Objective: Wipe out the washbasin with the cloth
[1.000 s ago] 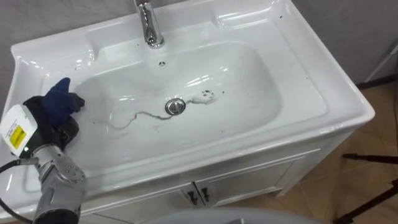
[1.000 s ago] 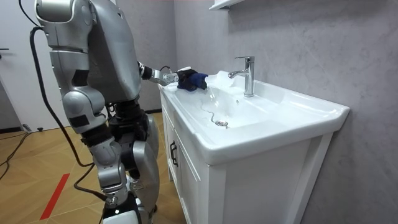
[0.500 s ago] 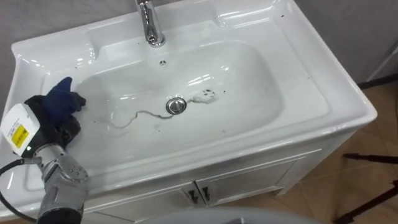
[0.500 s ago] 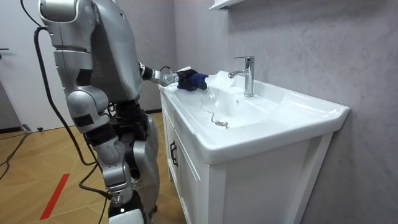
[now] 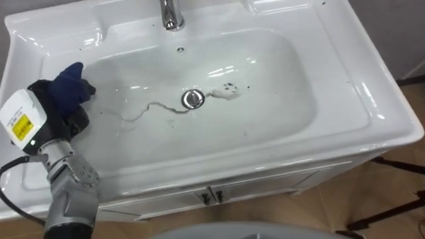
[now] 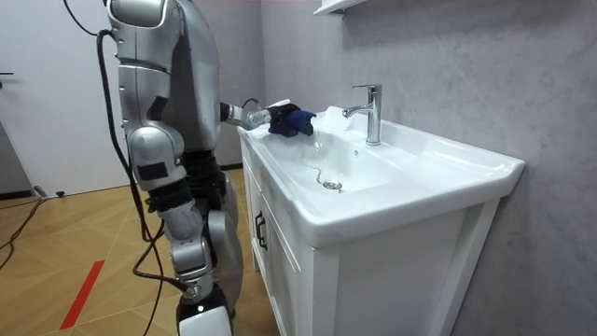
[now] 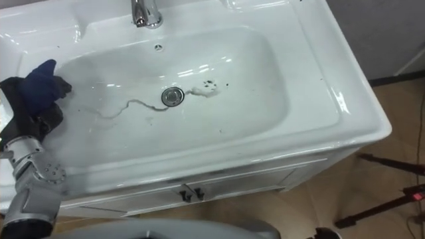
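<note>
The white basin (image 5: 372,113) lies below me, with a chrome drain (image 5: 192,99) in the middle of its bowl. A thin dark streak of dirt (image 5: 143,111) runs left from the drain, and a grey smudge (image 5: 228,89) sits just right of it. My left hand (image 5: 53,113) rests at the bowl's left rim, shut on a dark blue cloth (image 5: 70,83) that bunches up above the fingers. In the room view the left hand (image 6: 276,116) and cloth (image 6: 295,120) sit on the basin's far corner, left of the tap.
A chrome tap (image 5: 172,13) stands at the back of the basin, with an overflow hole just below it. White cabinet doors (image 5: 212,196) with dark handles are under the basin's front edge. Wooden floor shows at the right.
The robot has straightened up beside the basin and the eye views have shifted. The left hand and cloth stay at the left rim, barely nearer the tap.
</note>
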Controlling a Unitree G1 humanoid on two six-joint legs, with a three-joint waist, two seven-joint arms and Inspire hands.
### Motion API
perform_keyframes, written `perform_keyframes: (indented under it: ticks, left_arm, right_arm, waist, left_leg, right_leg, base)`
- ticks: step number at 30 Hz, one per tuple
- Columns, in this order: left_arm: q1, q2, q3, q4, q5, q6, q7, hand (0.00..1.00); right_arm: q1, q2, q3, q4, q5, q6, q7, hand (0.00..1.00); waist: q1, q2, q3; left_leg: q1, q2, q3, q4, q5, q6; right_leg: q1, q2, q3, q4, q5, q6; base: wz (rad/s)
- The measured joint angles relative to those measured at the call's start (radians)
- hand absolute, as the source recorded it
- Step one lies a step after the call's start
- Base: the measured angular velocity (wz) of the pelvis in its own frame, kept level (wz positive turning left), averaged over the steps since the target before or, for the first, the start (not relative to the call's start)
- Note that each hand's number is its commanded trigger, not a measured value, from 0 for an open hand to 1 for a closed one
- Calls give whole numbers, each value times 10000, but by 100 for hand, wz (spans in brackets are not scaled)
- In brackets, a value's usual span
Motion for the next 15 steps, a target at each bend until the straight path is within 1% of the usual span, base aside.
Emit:
perform_keyframes:
  ticks: [4, 6, 8, 13, 15]
  left_arm:
    - [-4, 0, -50, -242, 0, -33, 4, 100]
    - [-9, -1, -73, -273, 0, -178, 90, 100]
    - [-10, -1, -77, -298, 0, -230, 138, 100]
    - [-12, -1, -106, -320, -1, -251, 186, 100]
    - [-4, -1, -304, -321, -1, -252, 344, 100]
  right_arm:
    - [18, 6, 288, -69, -51, -183, 5, 0]
    - [32, 6, 388, -93, -14, -232, 5, 0]
    - [44, 8, 401, -88, 2, -323, 5, 0]
    - [61, 14, 488, -84, 31, -373, -98, 0]
    - [66, 9, 609, -86, 31, -385, -123, 0]
  waist:
    - [-69, 11, -9]
    - [-179, 24, -21]
    - [-215, 25, -22]
    - [-239, 20, -17]
    - [-218, 5, -1]
  left_leg:
    - [-35, 2, -4, 47, -13, -15]
    - [-22, 3, -22, 11, -13, -16]
    - [0, 0, 0, 12, -14, -16]
    - [20, -55, 6, 12, -15, -18]
    - [129, -78, 34, 24, -14, -17]
  right_leg:
    - [147, -20, 25, 19, 4, 0]
    - [178, -25, 33, 13, 4, 0]
    - [191, -29, 26, 4, 6, 2]
    - [248, -94, 21, -12, 9, 9]
    - [298, -120, 2, -22, 16, 21]
  base:
    - [4]
    - [10]
    - [3]
    - [4]
    - [0]
